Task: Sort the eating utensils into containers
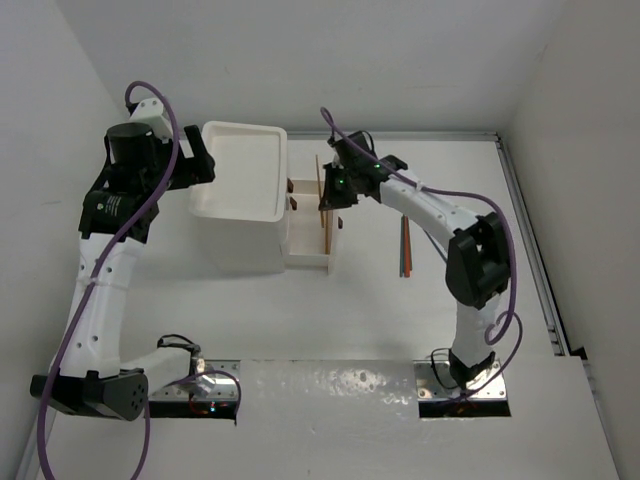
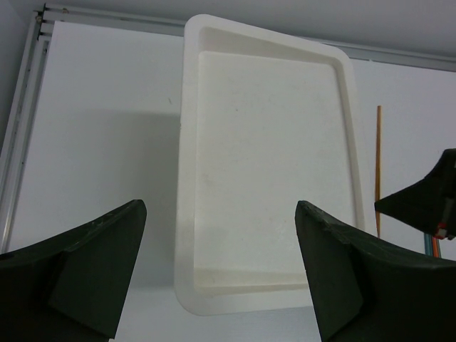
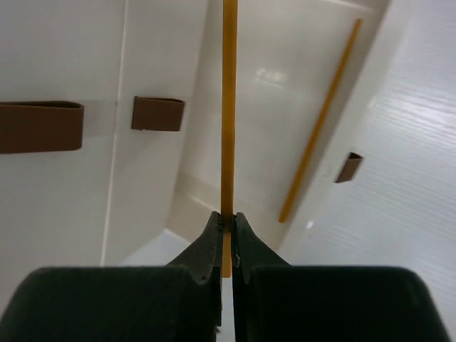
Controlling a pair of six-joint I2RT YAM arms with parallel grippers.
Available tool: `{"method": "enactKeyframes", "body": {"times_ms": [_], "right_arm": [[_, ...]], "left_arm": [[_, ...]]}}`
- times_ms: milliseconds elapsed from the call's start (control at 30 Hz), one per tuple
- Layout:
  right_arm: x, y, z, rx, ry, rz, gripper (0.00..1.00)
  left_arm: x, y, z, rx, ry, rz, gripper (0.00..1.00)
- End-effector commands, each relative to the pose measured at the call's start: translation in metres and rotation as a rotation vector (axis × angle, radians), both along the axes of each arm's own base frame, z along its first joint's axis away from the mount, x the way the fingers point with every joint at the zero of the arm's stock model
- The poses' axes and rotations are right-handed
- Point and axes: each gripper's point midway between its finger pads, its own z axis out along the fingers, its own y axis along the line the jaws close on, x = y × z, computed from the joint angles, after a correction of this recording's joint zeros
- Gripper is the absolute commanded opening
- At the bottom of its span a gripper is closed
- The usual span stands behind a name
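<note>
The white drawer unit with its tray-like top (image 1: 240, 165) stands at the back left. One drawer (image 1: 303, 247) is pulled out to the right. My right gripper (image 1: 333, 196) is over this drawer, shut on a thin orange stick (image 3: 229, 107), also seen from above (image 1: 319, 182). A second orange stick (image 3: 320, 128) lies inside the drawer. My left gripper (image 1: 203, 160) is open and empty at the tray top's left edge; in the left wrist view it (image 2: 221, 263) looks across the bare tray (image 2: 263, 164).
More stick-like utensils in orange and teal (image 1: 405, 245) lie on the table right of the drawer. Brown knobs (image 3: 157, 113) show on the unit's front. White walls close in left and right, and a metal rail (image 1: 530, 250) runs along the right edge.
</note>
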Motion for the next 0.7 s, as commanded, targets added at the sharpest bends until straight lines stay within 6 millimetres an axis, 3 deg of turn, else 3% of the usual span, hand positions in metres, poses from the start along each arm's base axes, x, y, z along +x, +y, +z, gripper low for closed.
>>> {"method": "enactKeyframes", "body": {"times_ms": [0, 100, 200, 267, 400, 533, 567, 633, 667], "right_arm": [[0.004, 0.032, -0.011, 0.081, 0.057, -0.036, 0.0], [0.006, 0.044, -0.029, 0.074, 0.099, -0.029, 0.07], [0.008, 0.046, -0.031, 0.072, 0.097, -0.023, 0.23], [0.007, 0.043, -0.027, 0.058, 0.078, -0.014, 0.38], [0.01, 0.017, -0.006, -0.022, -0.024, 0.0, 0.43], [0.015, -0.056, 0.004, -0.14, -0.102, -0.018, 0.42], [0.016, -0.088, -0.006, -0.172, -0.075, -0.042, 0.42], [0.013, -0.123, -0.007, -0.204, -0.058, -0.072, 0.42], [0.008, -0.156, -0.018, -0.262, -0.018, -0.084, 0.42]], "left_arm": [[0.003, -0.003, 0.013, -0.01, -0.047, -0.007, 0.83], [0.002, -0.002, 0.012, -0.008, -0.046, -0.003, 0.83], [0.002, -0.003, 0.011, -0.01, -0.046, -0.004, 0.84], [0.002, -0.003, 0.012, -0.011, -0.047, -0.006, 0.84], [0.0, -0.004, 0.016, -0.015, -0.058, -0.009, 0.84], [-0.002, -0.004, 0.015, -0.015, -0.059, -0.013, 0.84], [-0.001, -0.005, 0.014, -0.016, -0.058, -0.014, 0.84], [-0.001, -0.006, 0.014, -0.022, -0.059, -0.02, 0.84], [-0.001, -0.007, 0.015, -0.024, -0.06, -0.02, 0.84]]}}
